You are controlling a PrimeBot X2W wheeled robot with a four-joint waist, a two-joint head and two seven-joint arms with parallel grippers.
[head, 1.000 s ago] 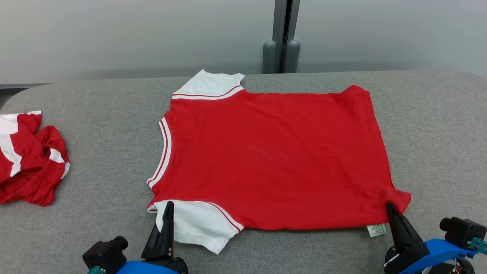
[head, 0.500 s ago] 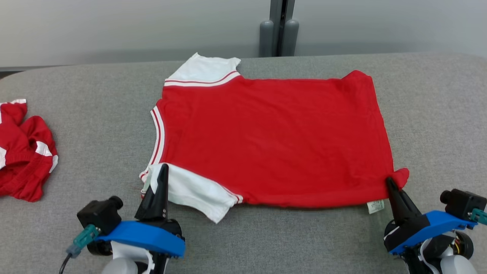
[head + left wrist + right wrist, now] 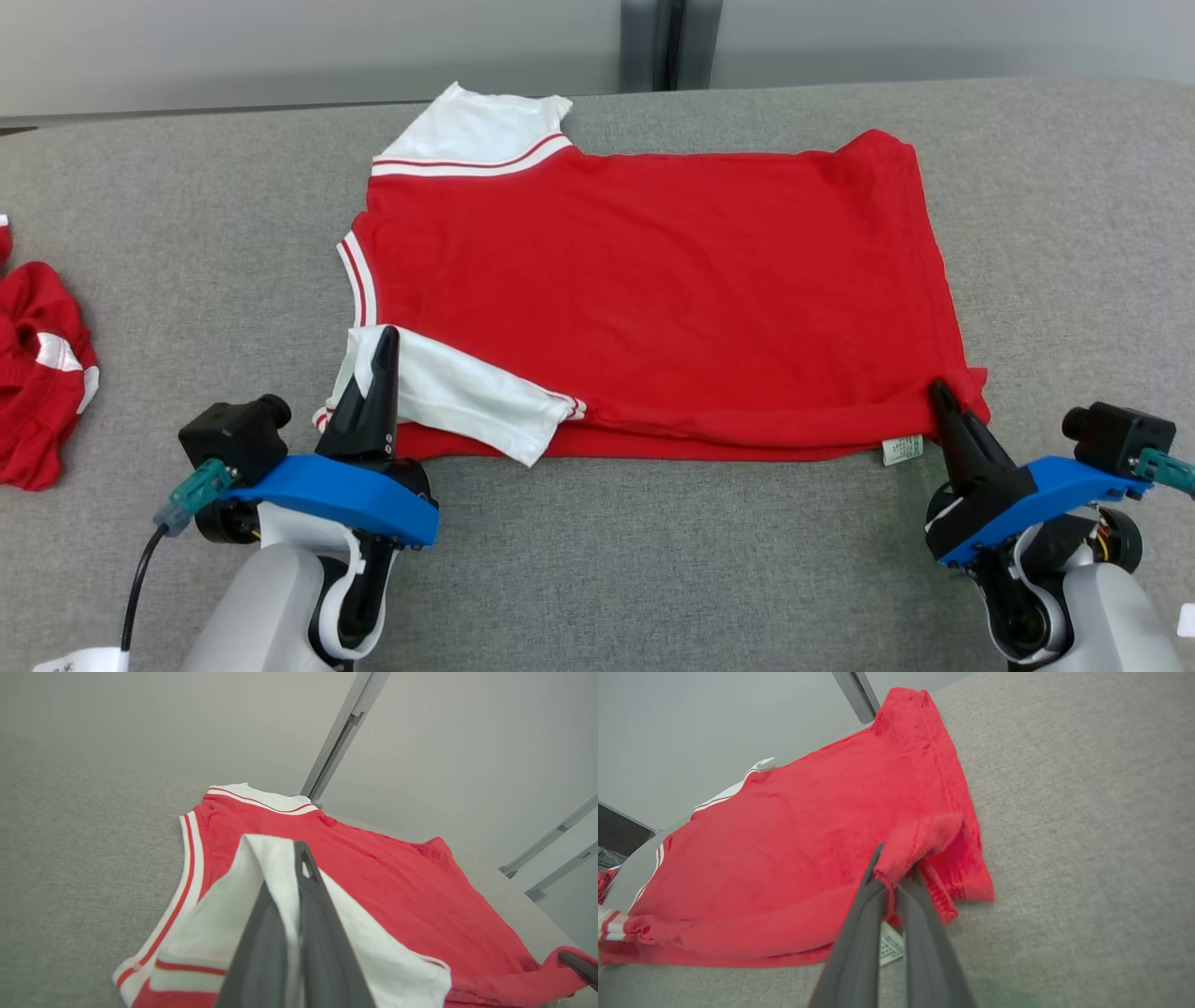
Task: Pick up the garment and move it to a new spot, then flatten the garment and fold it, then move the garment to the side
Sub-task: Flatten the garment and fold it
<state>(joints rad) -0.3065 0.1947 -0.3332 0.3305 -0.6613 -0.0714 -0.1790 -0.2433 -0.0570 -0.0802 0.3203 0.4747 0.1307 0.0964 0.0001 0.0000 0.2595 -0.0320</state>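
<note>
Red white-sleeved cotton T-shirt [image 3: 653, 280] lies spread on the grey fabric desk [image 3: 653, 569]; left tool [image 3: 386, 334] pinches its near sleeve, right tool [image 3: 934, 388] its hem corner. Uneven lifting could skew the fold.

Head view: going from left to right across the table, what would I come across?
Crumpled garment → left gripper, jaws shut on the red shirt → care label → right gripper, jaws shut on that shirt.

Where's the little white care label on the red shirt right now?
In the head view the care label pokes out from the red shirt's near edge by its right corner, just left of the right gripper.
</note>
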